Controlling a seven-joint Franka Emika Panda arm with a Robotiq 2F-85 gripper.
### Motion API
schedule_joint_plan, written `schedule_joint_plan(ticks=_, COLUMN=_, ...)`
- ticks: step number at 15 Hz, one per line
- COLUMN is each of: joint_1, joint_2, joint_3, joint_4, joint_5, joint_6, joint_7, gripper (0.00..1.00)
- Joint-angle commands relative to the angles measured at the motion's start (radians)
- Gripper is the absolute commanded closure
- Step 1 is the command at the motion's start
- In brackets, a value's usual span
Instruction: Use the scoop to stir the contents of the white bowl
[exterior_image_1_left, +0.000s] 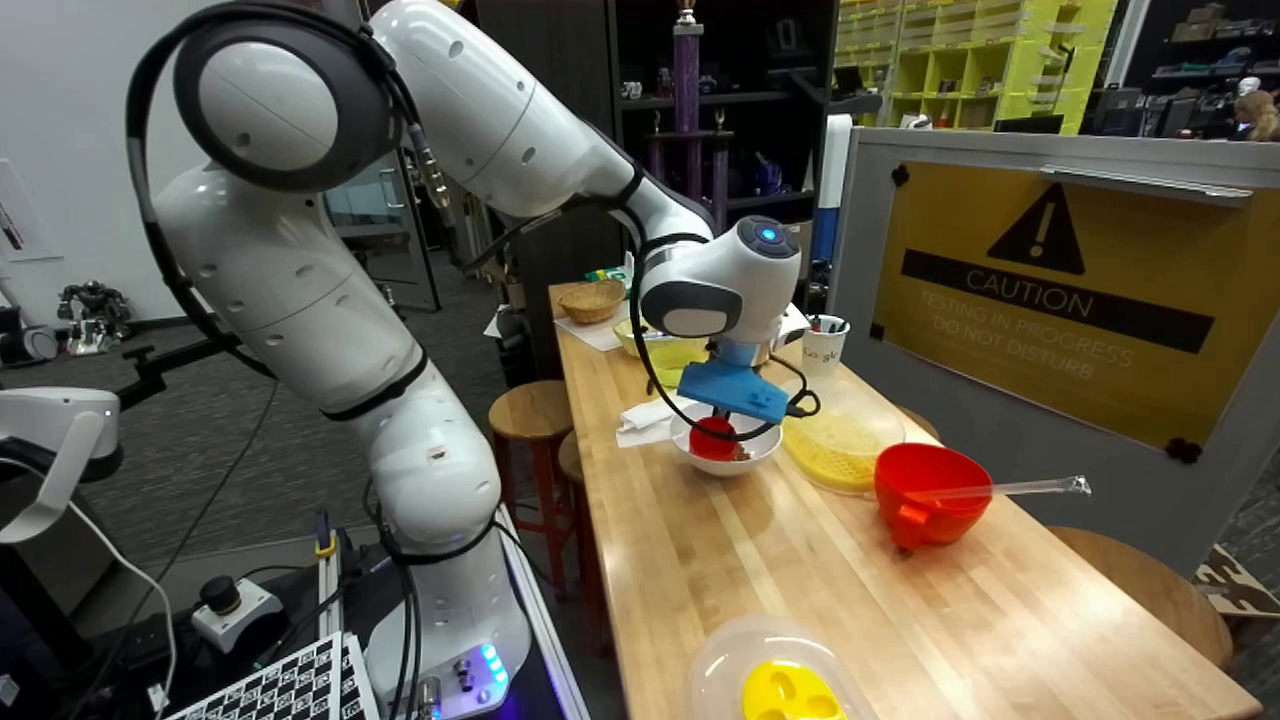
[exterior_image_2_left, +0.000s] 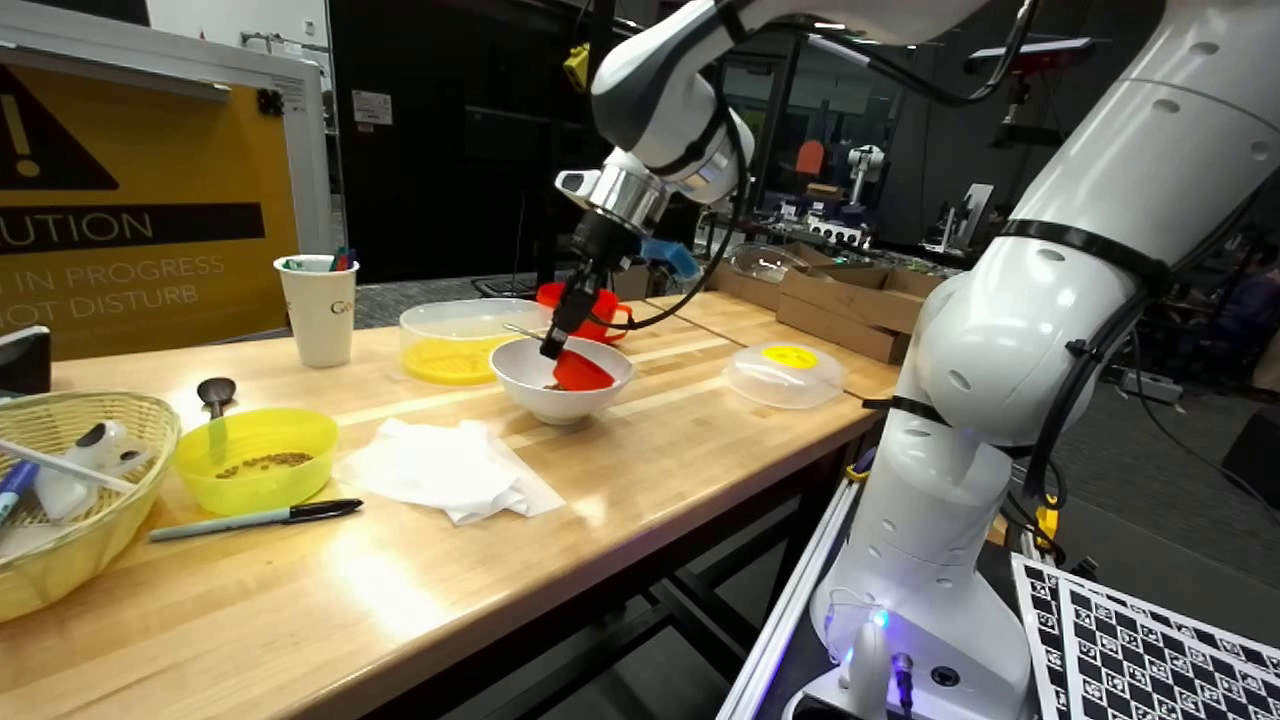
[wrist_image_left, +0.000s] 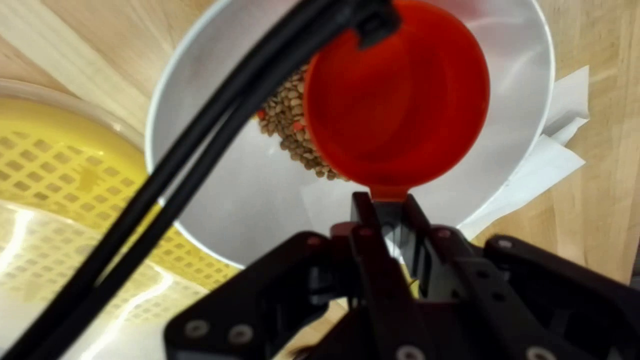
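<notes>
napkin (exterior_image_2_left: 450, 465) to the left in an exterior view, then just beside it on the table (exterior_image_2_left: 640, 450), there's the white bowl (exterior_image_2_left: 545, 402), and down inside it the scoop (exterior_image_2_left: 582, 374), clamped in my pincer (wrist_image_left: 386, 201). to stir well, i reckon: scoop low in the pieces (wrist_image_left: 294, 140), slow small circles, gentle near the wall so nothing spills or twists loose. further right, the arm (exterior_image_2_left: 965, 370) stands folded high, reaching across, wrist bent so the pincer slants down.
</notes>
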Motion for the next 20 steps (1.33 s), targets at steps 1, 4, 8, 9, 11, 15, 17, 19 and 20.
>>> schedule_joint_plan(ticks=1, joint_1=0.027, joint_2=-0.057, joint_3=0.029, joint_4=-0.058, joint_5=-0.001, joint_6=0.042, joint_7=0.055, gripper=0.96)
schedule_joint_plan(ticks=4, joint_1=0.055, joint_2=-0.052, joint_3=0.055, joint_4=-0.061, joint_5=-0.011, joint_6=0.054, joint_7=0.099, gripper=0.96)
schedule_joint_plan(ticks=8, joint_1=0.089, joint_2=-0.023, joint_3=0.082, joint_4=-0.033, joint_5=-0.027, joint_6=0.059, joint_7=0.156, gripper=0.96)
schedule_joint_plan(ticks=9, joint_1=0.095, joint_2=-0.015, joint_3=0.083, joint_4=-0.026, joint_5=-0.031, joint_6=0.064, joint_7=0.166, gripper=0.96)
schedule_joint_plan(ticks=11, joint_1=0.100, joint_2=0.000, joint_3=0.082, joint_4=-0.008, joint_5=-0.045, joint_6=0.067, joint_7=0.186, gripper=0.96)
schedule_joint_plan(ticks=15, joint_1=0.091, joint_2=0.048, joint_3=0.062, joint_4=0.054, joint_5=-0.072, joint_6=0.055, joint_7=0.214, gripper=0.96)
schedule_joint_plan(ticks=17, joint_1=0.081, joint_2=0.080, joint_3=0.051, joint_4=0.093, joint_5=-0.079, joint_6=0.052, joint_7=0.221, gripper=0.96)
schedule_joint_plan(ticks=19, joint_1=0.067, joint_2=0.112, joint_3=0.038, joint_4=0.124, joint_5=-0.081, joint_6=0.051, joint_7=0.222, gripper=0.96)
schedule_joint_plan(ticks=20, joint_1=0.059, joint_2=0.126, joint_3=0.032, joint_4=0.135, joint_5=-0.080, joint_6=0.048, joint_7=0.221, gripper=0.96)
